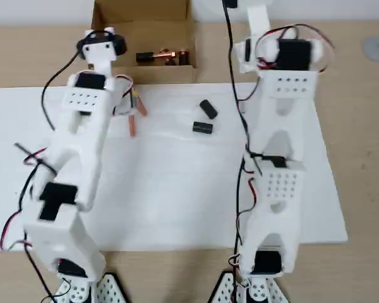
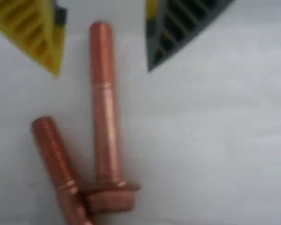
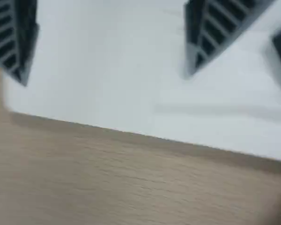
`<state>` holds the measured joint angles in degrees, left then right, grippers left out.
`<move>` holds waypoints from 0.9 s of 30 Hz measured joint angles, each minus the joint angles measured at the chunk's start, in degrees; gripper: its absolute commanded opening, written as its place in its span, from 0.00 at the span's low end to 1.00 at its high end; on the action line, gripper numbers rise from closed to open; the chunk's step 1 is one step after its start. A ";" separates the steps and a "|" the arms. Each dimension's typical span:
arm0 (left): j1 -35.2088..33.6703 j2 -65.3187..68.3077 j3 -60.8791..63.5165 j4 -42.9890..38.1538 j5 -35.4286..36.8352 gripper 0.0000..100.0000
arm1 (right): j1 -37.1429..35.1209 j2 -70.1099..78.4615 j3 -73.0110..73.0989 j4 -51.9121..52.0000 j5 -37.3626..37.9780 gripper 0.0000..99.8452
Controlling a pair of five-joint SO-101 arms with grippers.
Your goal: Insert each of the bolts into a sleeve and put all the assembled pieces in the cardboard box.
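Spread wide, the left end effector is straddling a long copper flanged bolt, seemingly lining up a pickup

- It looks like a robot lab or a small workshop.
- Two white robot arms, the left arm and the right arm, stand side by side at the near edge of a wooden table.
- Red and black wires run along the arms.
- A white sheet covers the middle of the table.
- Small parts lie on the sheet: copper bolts and black sleeves.
- A plain cardboard box sits at the far edge of the sheet, with more parts inside.
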<state>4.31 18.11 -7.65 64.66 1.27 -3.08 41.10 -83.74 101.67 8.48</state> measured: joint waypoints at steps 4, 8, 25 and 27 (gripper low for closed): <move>1.58 6.68 -5.63 0.00 1.58 0.13 | 0.88 -9.76 14.68 0.00 1.49 0.26; 1.85 11.69 -10.37 -0.18 3.78 0.13 | 1.58 -20.13 32.18 0.00 2.46 0.26; -0.09 25.58 -21.89 -0.35 6.77 0.13 | 9.85 -52.13 71.47 -8.70 12.57 0.26; -0.09 25.58 -21.98 -0.26 6.77 0.13 | 10.73 -54.07 74.11 -9.85 13.36 0.26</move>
<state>4.22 43.69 -29.63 64.40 8.04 7.65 -12.97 -9.63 91.82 21.85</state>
